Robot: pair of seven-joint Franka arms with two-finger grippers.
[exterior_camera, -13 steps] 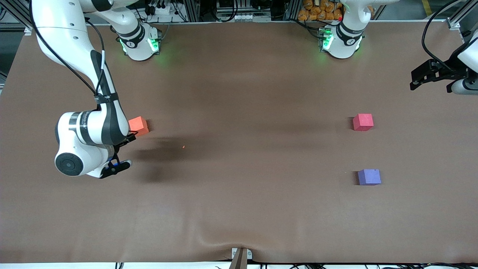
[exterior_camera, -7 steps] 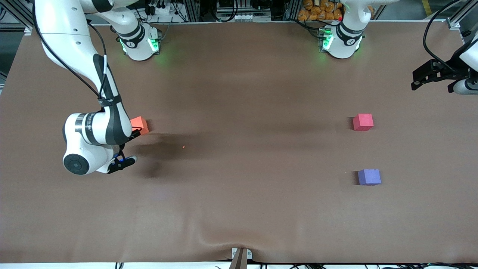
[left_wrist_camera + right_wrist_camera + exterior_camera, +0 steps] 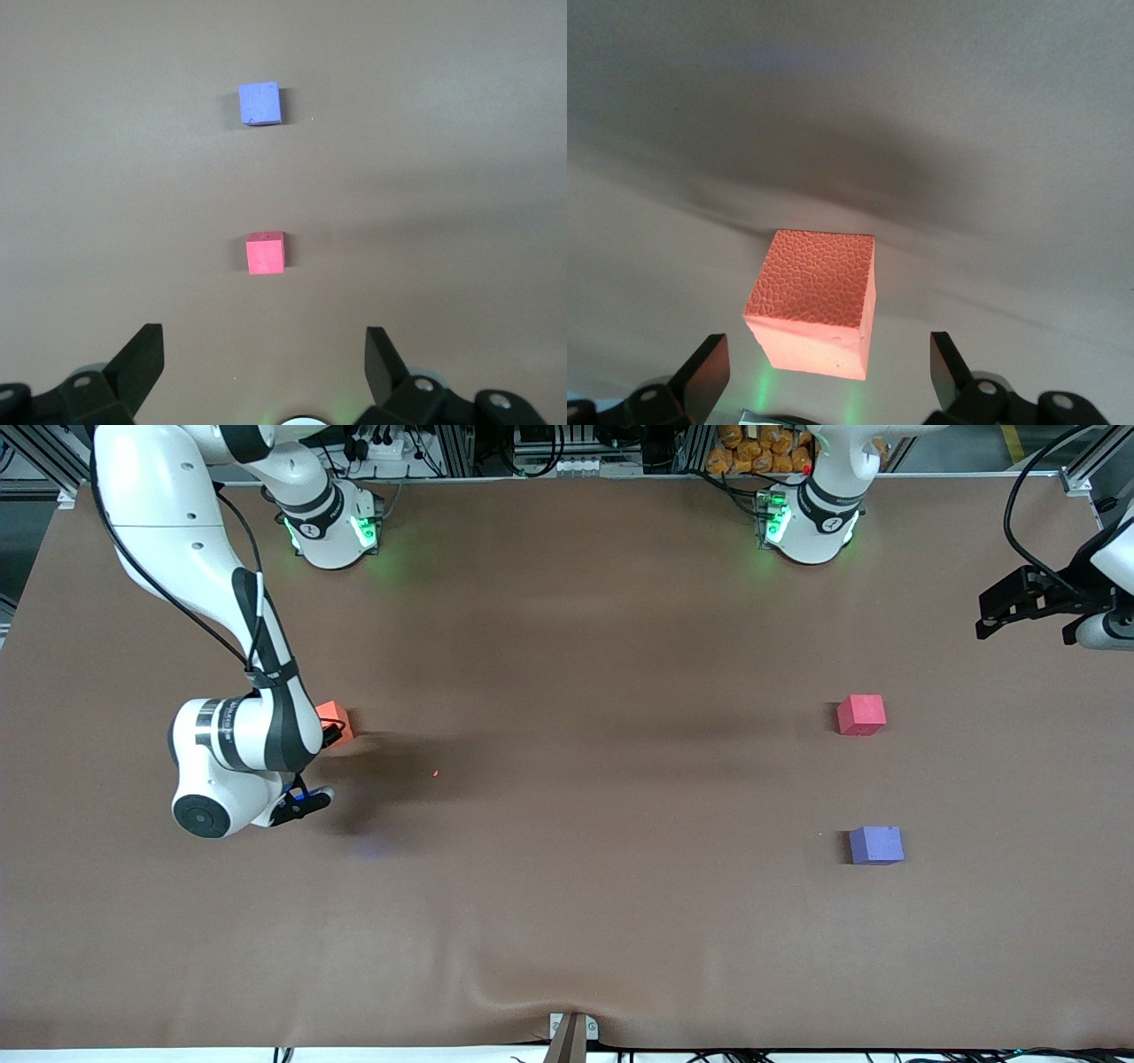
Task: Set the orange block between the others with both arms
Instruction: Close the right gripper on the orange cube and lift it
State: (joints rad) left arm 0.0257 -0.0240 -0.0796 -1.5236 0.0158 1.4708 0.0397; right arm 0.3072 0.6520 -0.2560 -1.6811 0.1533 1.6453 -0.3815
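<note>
The right gripper hangs low over the table at the right arm's end, its fingers spread wide with nothing between them. In the right wrist view the orange block sits on the cloth just ahead of the open jaws, untouched. In the front view the right arm covers most of that block, which peeks out at about two o'clock from the wrist.

The left gripper waits high over the table at the left arm's end, its jaws also wide and empty; in the front view it shows at the frame's edge. Its wrist view looks down on the red-pink cube and the purple cube.

On the table, the red-pink cube lies at twelve o'clock from the purple cube, farther from the front camera, with bare cloth between them. Both are well apart from the orange block.
</note>
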